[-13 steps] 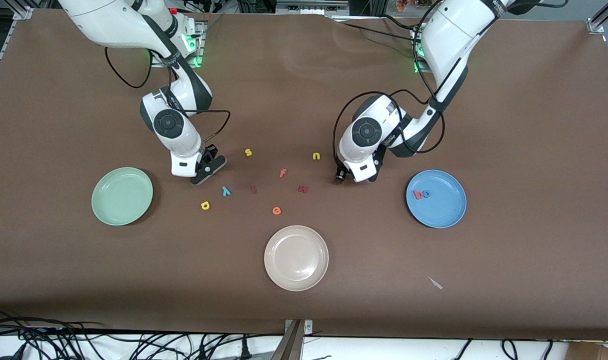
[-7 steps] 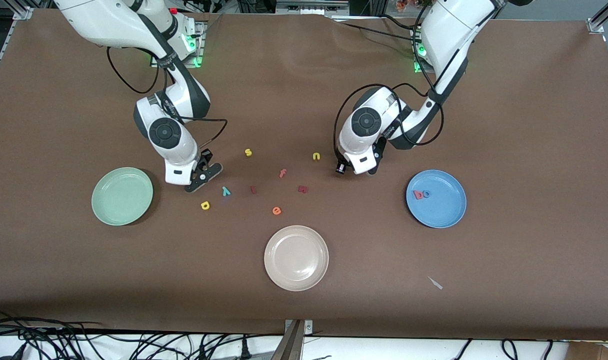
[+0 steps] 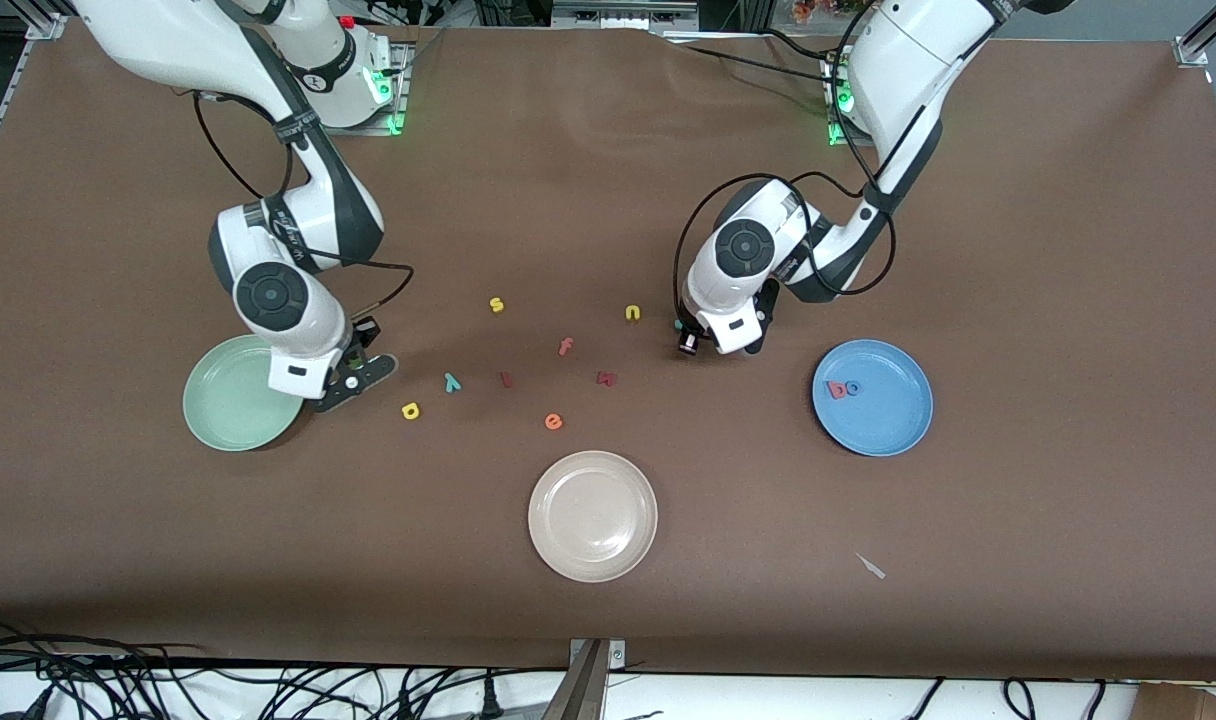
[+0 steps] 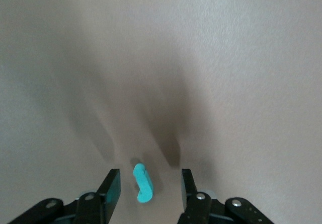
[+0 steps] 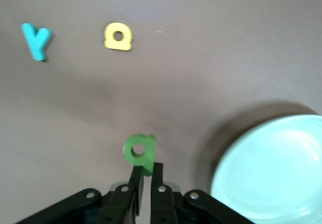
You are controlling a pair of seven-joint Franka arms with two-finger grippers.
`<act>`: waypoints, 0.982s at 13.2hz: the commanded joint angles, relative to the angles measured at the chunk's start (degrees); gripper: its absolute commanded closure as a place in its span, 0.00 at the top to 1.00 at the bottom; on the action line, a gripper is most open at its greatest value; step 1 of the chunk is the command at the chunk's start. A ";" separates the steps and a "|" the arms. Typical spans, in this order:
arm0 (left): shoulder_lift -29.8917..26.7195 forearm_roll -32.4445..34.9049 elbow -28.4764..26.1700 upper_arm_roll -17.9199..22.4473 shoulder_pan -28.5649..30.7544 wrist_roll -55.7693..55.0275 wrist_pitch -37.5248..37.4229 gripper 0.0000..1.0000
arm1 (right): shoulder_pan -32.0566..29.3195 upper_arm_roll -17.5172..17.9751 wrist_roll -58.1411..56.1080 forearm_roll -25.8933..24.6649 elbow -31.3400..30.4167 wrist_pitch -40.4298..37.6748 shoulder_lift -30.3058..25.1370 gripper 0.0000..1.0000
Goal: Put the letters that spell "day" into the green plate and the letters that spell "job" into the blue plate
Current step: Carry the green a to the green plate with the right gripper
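while pinching the green letter point(image 5: 139, 152), right tool point(image 3: 353, 378) just off green plate point(image 3: 218, 425) rim; left tool point(image 4: 149, 190) parted astride teal j point(image 4: 142, 182).

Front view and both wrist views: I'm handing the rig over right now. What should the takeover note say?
Right gripper: shut on the green foam stemmed letter, over the table beside the pale green plate.
Left gripper: open, straddling the teal hook-shaped foam "j" on the table.
Done: pinkish-red "b" and blue ring "o" lie in the blue plate.
Left: drop the green letter in the green plate; move the yellow round letter and teal "y" there; carry the "j" to the blue plate.
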 commanded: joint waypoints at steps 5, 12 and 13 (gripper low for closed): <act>-0.30 -0.69 0.38 -0.20 0.68 0.46 0.68 0.57 | -9.45 0.27 -1.19 -0.39 1.94 -0.88 1.80 0.00; -0.13 -0.77 -0.67 -0.20 0.77 0.37 0.60 0.53 | -12.28 0.01 -0.49 -0.48 6.34 -1.05 6.11 1.00; -0.12 -0.77 -0.67 -0.20 0.77 0.37 0.60 0.53 | -12.11 0.10 -0.32 -0.31 6.34 -1.23 5.93 1.00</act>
